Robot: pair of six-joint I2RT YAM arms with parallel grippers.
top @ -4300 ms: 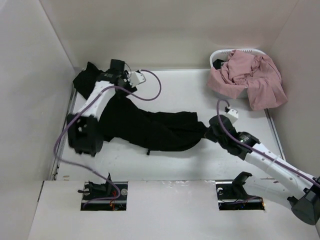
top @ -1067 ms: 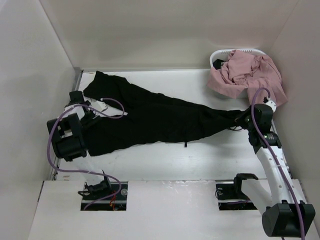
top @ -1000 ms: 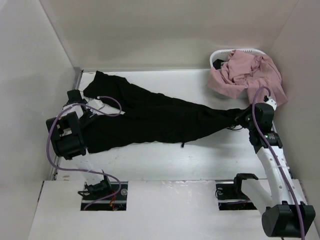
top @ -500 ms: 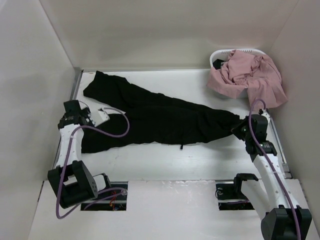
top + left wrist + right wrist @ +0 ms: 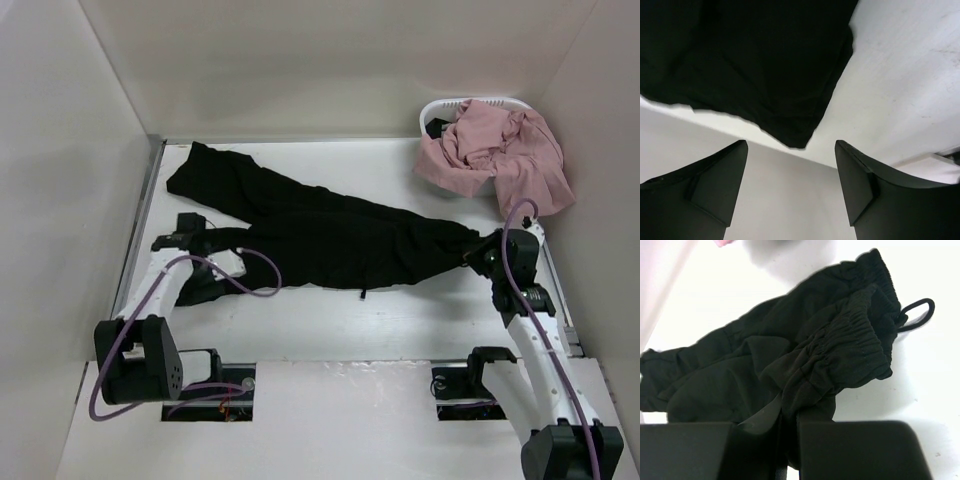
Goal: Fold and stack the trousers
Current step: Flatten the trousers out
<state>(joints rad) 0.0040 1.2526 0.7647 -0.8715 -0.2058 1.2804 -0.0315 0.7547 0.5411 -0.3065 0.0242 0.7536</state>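
1 pr black trousers (image 5: 330, 235), 1 pink garment (image 5: 500, 150) (over 1 white basket (image 5: 428, 112))

- Left arm (image 5: 160, 288): smooth white tube-shaped shells, with a bulky black joint housing (image 5: 135, 358) at its near end.
- Right arm (image 5: 535, 345): the same white shells, and a matching black housing (image 5: 560, 450) at the near right corner.
- A purple cable (image 5: 275, 280) hangs in loose loops along the left arm, and a second purple cable (image 5: 505, 235) arches along the right arm.
- Left base (image 5: 200, 380) and right base (image 5: 485, 362): black mounts with thin wires around them.
- Left gripper (image 5: 790, 185): two matte black wedge-shaped fingers (image 5: 715, 185) with bevelled inner faces.
- Right gripper (image 5: 789, 440): flat, blocky black fingers (image 5: 855, 450) with square edges.
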